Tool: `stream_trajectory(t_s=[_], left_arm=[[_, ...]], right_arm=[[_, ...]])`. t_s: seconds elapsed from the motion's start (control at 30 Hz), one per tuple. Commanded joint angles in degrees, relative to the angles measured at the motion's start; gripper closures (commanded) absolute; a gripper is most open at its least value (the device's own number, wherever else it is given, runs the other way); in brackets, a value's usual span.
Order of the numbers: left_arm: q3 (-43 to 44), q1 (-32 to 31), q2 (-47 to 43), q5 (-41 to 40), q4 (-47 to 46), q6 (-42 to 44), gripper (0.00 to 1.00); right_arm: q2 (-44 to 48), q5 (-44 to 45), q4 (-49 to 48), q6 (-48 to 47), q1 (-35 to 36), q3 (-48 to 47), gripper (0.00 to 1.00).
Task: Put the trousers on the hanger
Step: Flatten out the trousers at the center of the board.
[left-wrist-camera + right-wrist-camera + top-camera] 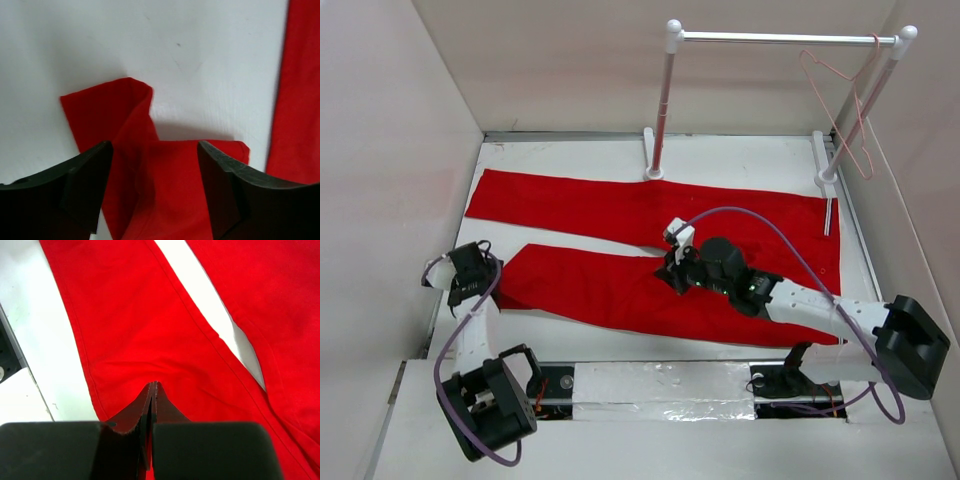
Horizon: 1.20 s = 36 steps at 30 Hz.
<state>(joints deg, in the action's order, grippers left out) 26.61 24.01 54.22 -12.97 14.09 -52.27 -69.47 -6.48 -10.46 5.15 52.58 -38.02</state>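
The red trousers (620, 210) lie flat on the white table, both legs stretching left. My left gripper (480, 272) hovers over the near leg's left end with its jaws wide open. The folded-over cuff (170, 190) lies between and below my left gripper (155, 150), and nothing is gripped. My right gripper (672, 272) hovers well above the middle of the near leg. In its wrist view my right gripper (153, 385) is shut, with the trousers (150, 315) lying below its tips. The pinkish wire hanger (861, 165) hangs at the rack's right end.
The white-posted rack (780, 38) with its metal bar stands at the back, its feet beside the far leg. A short metal rod (828, 215) lies by the right foot. Beige walls close in left, right and behind. The arm bases sit along the near edge.
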Motion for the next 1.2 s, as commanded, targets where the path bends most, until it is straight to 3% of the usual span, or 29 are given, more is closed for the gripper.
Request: stream_trajectory(t_s=[0.0,0.07,0.1,0.13,0.3,0.37,0.5,0.63,0.7,0.73,0.8,0.9,1.1,1.17], left_arm=[[-0.95,0.25,0.62,5.15,-6.87,1.38,0.39],[-1.12,0.25,1.59,6.03,-8.63,2.08,0.64],[-1.04,0.25,1.77,6.12,-8.81,2.00,0.90],[-0.16,0.25,1.60,6.12,-8.90,2.00,1.00],[9.66,-5.45,-1.48,2.79,-7.06,3.31,1.00],[17.46,-11.24,-1.83,-1.50,-4.17,4.10,1.00],[24.45,-21.97,-2.44,-9.85,-0.38,7.09,1.00],[18.85,-25.42,-6.13,-12.69,0.85,6.76,0.95],[12.00,-25.94,-8.76,-14.00,1.29,4.56,0.86],[9.54,-25.94,-9.56,-14.27,1.29,3.24,0.77],[4.17,-25.94,-11.05,-16.10,3.22,-2.73,0.75],[1.26,-25.94,-12.11,-19.45,5.16,-7.40,0.72],[-1.20,-25.94,-11.06,-16.66,5.52,-6.70,0.48],[-2.79,-25.94,-11.41,-17.00,4.37,-7.05,0.45]], right_arm=[[-1.19,-1.34,-4.31,-0.66,0.42,-0.30,1.00],[-1.80,-1.52,-4.13,-0.66,0.42,-0.56,1.00],[-2.07,-1.34,-4.13,-0.75,0.42,-0.65,1.00],[-2.33,-1.17,-4.04,-0.84,0.42,-0.74,1.00],[-3.12,-0.55,-4.04,-0.93,0.42,-1.00,1.00],[-3.48,-0.20,-4.04,-0.93,0.42,-1.09,1.00],[-3.83,1.29,-3.87,-1.02,0.42,-1.18,1.00],[-4.00,1.38,-3.69,-1.02,-0.11,-1.09,1.00],[-4.27,1.38,-3.60,-1.02,-0.63,-1.09,1.00],[-4.35,1.30,-3.52,-1.02,-0.63,-1.00,1.00],[-4.44,1.64,-3.34,-1.02,-0.63,-1.00,1.00],[-4.71,1.82,-3.08,-1.02,-1.68,-0.83,1.00],[-5.76,1.21,-2.90,-1.02,-3.00,-1.09,1.00],[-5.85,0.77,-2.73,-1.10,-3.01,-1.18,1.00]])
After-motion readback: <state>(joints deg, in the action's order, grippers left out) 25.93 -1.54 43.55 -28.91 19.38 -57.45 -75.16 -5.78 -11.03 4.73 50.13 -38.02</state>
